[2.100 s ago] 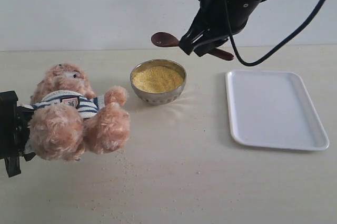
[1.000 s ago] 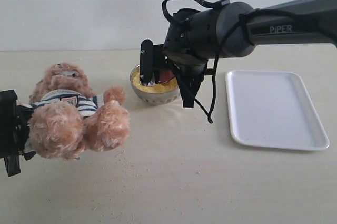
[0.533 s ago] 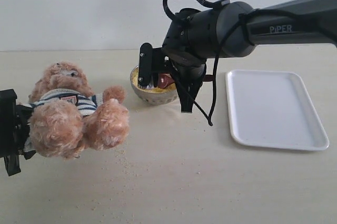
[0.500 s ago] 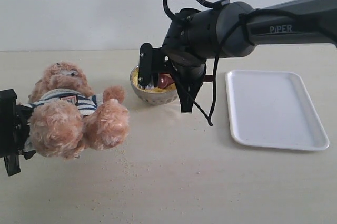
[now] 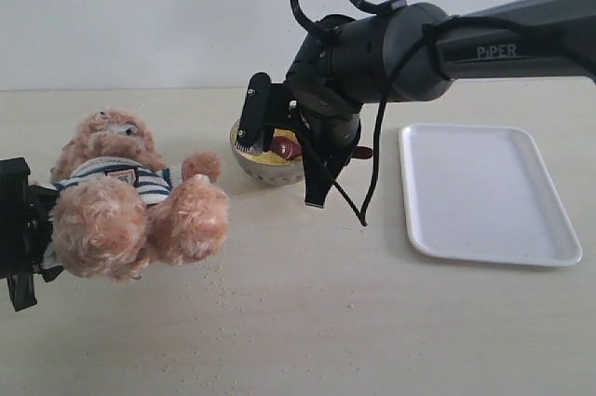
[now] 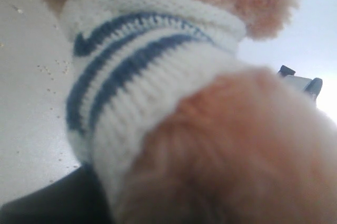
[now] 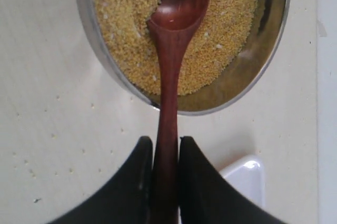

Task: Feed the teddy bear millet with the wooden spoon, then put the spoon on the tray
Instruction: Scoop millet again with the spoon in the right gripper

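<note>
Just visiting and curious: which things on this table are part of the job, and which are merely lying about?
Part of the job: teddy bear; wooden spoon, held in the right jaws, dipped into the millet; steel bowl holding it; white tray.
Lying about: stray grains scattered on the table.

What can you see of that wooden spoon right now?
Slim, dark reddish-brown wooden spoon, smooth and slightly glossy, with an oval bowl and thin straight handle. The right end effector pinches the handle between two black fingers. Its bowl lies in the yellow millet inside the steel bowl, hollow side showing.
</note>
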You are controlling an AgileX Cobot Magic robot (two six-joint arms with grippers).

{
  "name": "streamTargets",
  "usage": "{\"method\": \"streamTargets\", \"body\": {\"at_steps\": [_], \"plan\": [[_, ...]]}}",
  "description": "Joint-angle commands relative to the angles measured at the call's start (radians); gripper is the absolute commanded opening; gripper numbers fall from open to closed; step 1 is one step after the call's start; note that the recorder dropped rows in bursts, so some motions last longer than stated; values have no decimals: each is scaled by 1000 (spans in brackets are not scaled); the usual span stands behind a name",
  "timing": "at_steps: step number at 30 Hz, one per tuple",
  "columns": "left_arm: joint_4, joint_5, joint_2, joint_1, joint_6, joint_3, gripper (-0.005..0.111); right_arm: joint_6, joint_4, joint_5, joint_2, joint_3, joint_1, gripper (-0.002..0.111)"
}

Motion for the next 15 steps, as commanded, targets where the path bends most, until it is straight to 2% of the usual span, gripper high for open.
{"method": "streamTargets", "body": {"at_steps": [1,15], "plan": [[-12,-33,-9,-7,-11,-2,5,30,34,-4,-38,-7,-1,0],[-12,-33,-9,-7,-11,-2,5,27,133,31,-71,-7,-11,0]]}}
